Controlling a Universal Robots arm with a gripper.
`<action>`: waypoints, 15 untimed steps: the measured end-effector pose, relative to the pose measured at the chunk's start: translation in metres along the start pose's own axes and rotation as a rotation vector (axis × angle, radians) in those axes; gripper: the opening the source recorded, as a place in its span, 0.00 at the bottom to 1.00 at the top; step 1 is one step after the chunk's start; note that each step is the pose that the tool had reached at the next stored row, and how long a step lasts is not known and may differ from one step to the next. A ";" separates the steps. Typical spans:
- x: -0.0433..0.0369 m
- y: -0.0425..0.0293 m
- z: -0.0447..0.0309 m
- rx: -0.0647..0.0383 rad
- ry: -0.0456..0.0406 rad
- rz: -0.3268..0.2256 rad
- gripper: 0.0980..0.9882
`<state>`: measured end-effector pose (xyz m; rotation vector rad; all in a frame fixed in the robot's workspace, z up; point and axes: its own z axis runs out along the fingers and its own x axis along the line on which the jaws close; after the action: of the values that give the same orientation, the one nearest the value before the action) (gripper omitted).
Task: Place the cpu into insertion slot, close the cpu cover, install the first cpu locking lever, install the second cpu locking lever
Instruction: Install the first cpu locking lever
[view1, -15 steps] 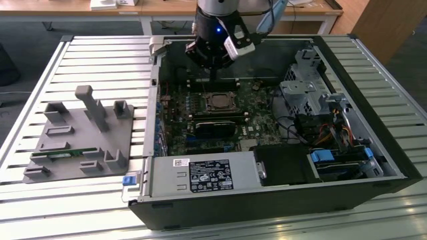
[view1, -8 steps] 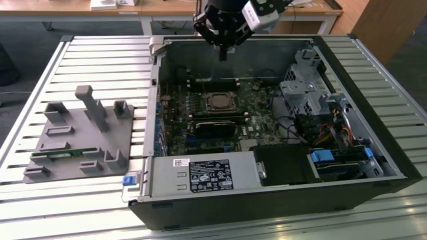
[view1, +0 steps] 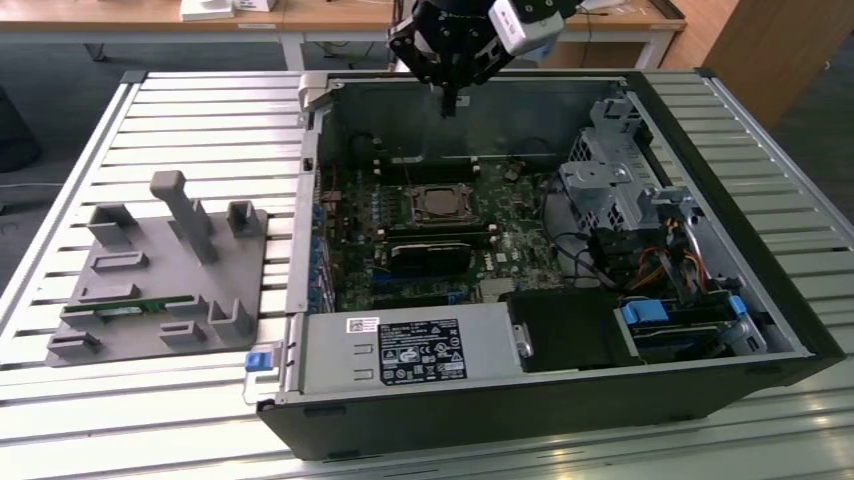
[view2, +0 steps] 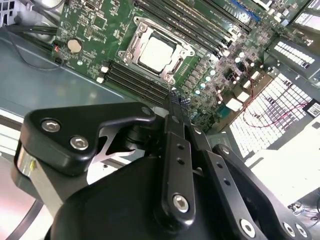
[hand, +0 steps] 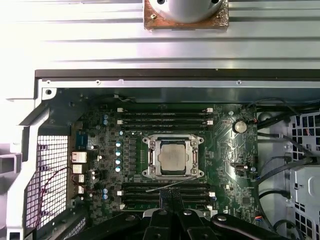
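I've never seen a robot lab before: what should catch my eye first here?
An open computer case lies on the slatted table, its green board bare. In the board's middle the silvery cpu sits framed by the metal cover. The black gripper hangs above the case's far wall, shut and empty.

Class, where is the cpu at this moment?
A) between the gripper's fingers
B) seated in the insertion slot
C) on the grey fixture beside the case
B: in the first wrist view the cpu sits in the insertion slot, apart from the gripper.
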<state>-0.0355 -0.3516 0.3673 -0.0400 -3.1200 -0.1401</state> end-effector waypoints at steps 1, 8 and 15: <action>0.0000 0.0000 0.0000 0.000 0.0000 0.000 0.01; 0.0002 -0.0004 0.0040 0.000 -0.0015 0.000 0.01; 0.0028 -0.0006 0.0058 0.000 -0.0056 0.000 0.01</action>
<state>-0.0384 -0.3516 0.3615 -0.0397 -3.1256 -0.1404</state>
